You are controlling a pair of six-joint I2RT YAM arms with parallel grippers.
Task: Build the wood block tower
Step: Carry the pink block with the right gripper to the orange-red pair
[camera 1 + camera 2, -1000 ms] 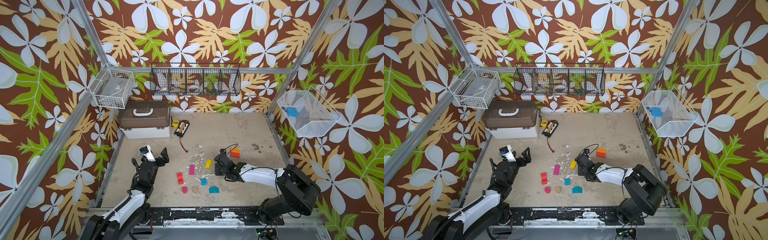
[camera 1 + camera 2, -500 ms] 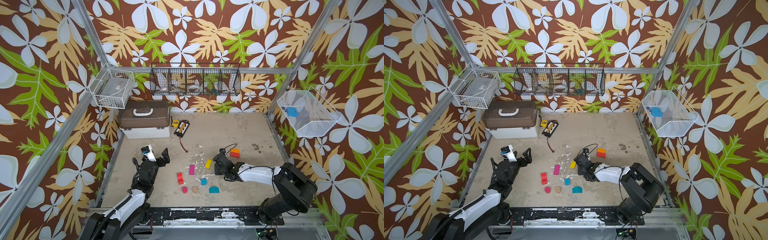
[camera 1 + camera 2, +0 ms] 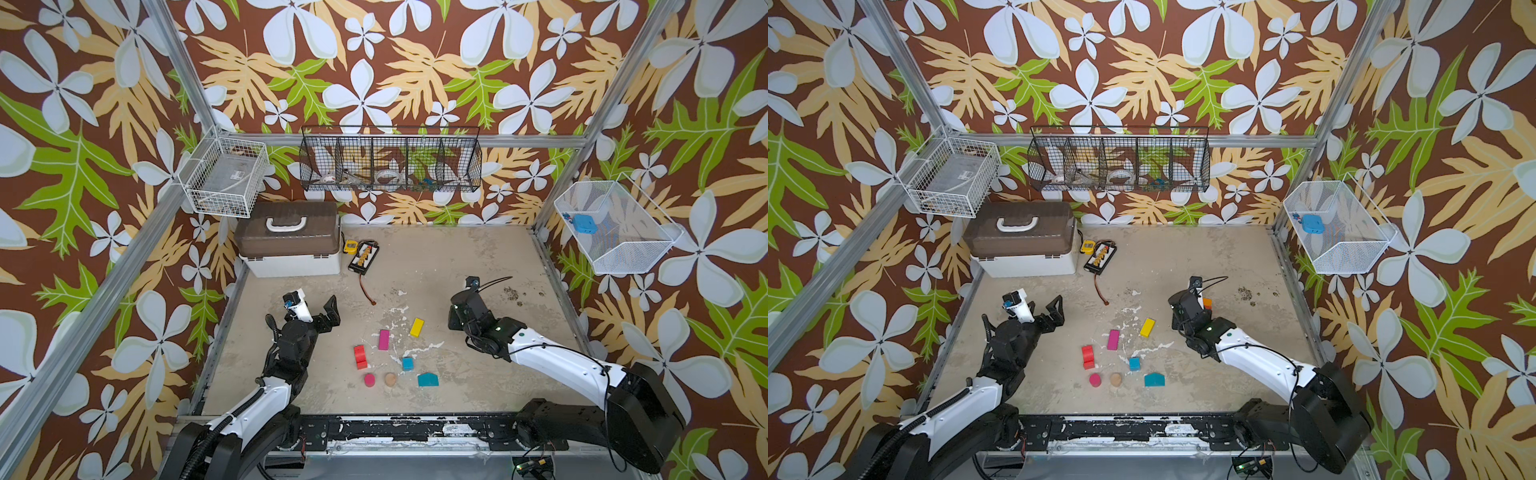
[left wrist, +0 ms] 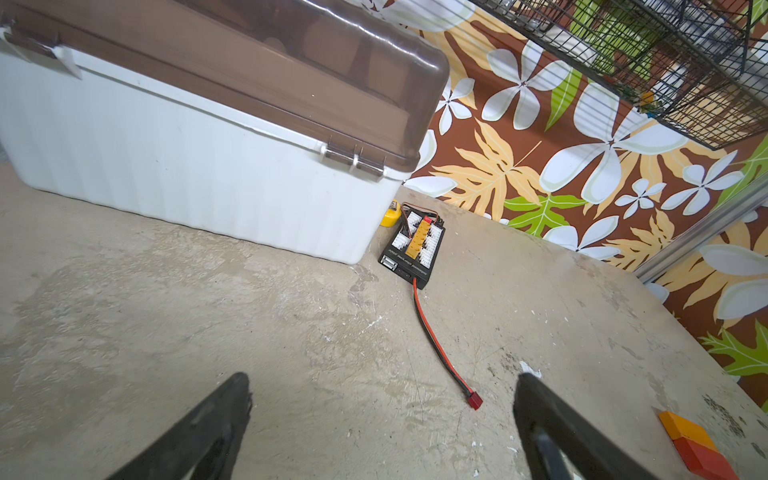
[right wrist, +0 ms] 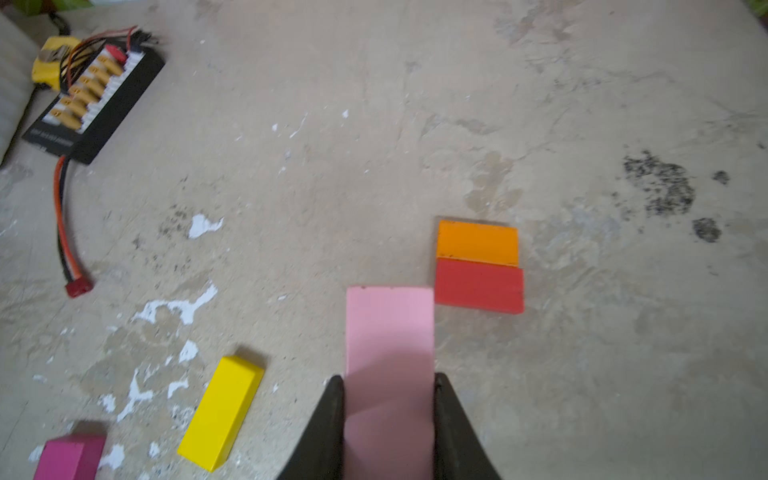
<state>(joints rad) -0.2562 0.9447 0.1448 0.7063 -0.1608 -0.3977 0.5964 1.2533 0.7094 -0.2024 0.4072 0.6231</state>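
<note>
I'm watching my right gripper (image 5: 388,380) clamping the pink block (image 5: 390,328) between narrowed jaws, just beside the touching orange brick (image 5: 478,243) and red brick (image 5: 480,286); my left gripper (image 4: 384,384) is hanging wide open, gripping nothing; the yellow block (image 3: 417,326) and magenta block (image 3: 383,339) are lying loose on the floor (image 3: 457,257).

light: even, soft | shadows: faint | right wrist view: slightly blurred | edges: warped
</note>
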